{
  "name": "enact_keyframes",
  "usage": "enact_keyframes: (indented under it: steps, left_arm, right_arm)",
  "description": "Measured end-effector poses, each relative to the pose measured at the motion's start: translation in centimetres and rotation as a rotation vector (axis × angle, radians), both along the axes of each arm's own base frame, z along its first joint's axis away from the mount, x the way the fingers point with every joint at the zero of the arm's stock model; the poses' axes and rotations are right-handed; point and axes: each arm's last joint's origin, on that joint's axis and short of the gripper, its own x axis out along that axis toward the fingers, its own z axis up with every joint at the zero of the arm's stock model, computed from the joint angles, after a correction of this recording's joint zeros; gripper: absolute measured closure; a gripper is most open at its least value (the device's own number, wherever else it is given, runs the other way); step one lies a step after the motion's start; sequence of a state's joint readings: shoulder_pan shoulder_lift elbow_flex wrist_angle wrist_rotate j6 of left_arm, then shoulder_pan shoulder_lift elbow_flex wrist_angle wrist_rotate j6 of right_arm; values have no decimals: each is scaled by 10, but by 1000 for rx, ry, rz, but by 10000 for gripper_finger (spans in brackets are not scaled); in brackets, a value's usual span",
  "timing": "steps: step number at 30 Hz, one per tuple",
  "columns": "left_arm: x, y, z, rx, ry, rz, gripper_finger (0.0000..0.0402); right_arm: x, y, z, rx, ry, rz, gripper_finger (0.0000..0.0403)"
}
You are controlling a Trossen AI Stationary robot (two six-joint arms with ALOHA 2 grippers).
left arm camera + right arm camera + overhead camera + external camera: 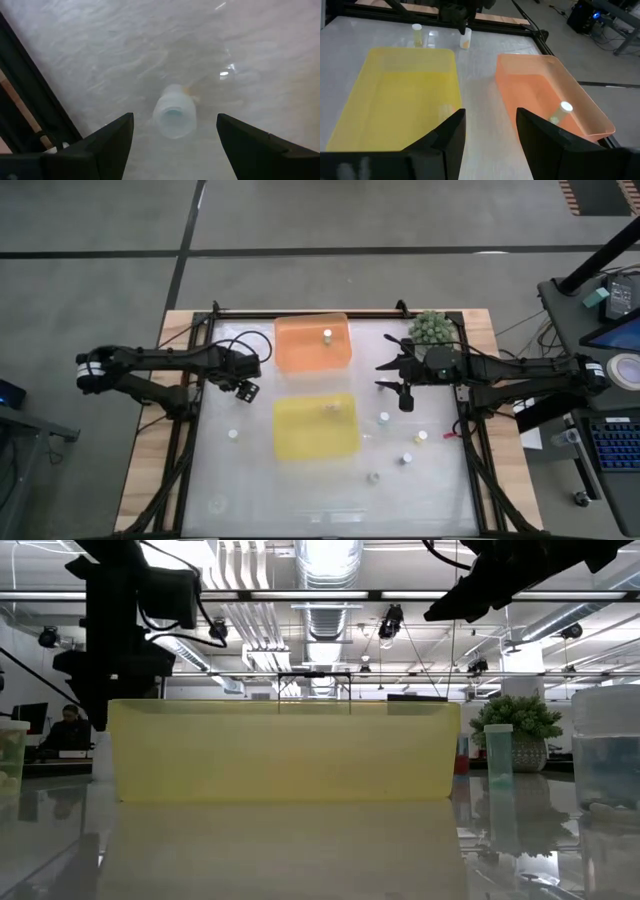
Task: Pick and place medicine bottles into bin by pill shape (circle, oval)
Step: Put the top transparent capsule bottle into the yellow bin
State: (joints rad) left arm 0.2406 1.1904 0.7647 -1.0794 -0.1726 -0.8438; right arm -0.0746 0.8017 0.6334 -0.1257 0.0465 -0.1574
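My left gripper (246, 387) is open and points down over one small white-capped medicine bottle (174, 116), which stands upright on the table. Its fingers stand on either side of the bottle without touching it; the bottle also shows in the right wrist view (465, 39). My right gripper (405, 395) is open and empty, hanging above the table to the right of the orange bin (313, 345) and the yellow bin (315, 428). One bottle (327, 335) lies in the orange bin (560, 111). Several more bottles stand on the table at the right (384, 418), and one stands at the left (233, 434).
A green spiky plant ball (432, 328) sits at the far right corner, just behind my right arm. A dark frame rail (35, 110) runs along the table's left edge close to my left gripper. In the low view the yellow bin (285, 750) fills the middle, with bottles beside it (498, 760).
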Motion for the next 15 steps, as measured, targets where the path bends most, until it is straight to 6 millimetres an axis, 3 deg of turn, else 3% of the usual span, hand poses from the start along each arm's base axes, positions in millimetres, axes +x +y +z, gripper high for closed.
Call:
enact_keyframes:
  steps: [11,15]
  left_arm:
    - [-3,1,-13,-8,0,-5,132]
    - [-3,1,-13,-9,-1,-14,150]
  right_arm:
    - [0,0,0,0,0,0,236]
    - [0,0,0,0,0,0,236]
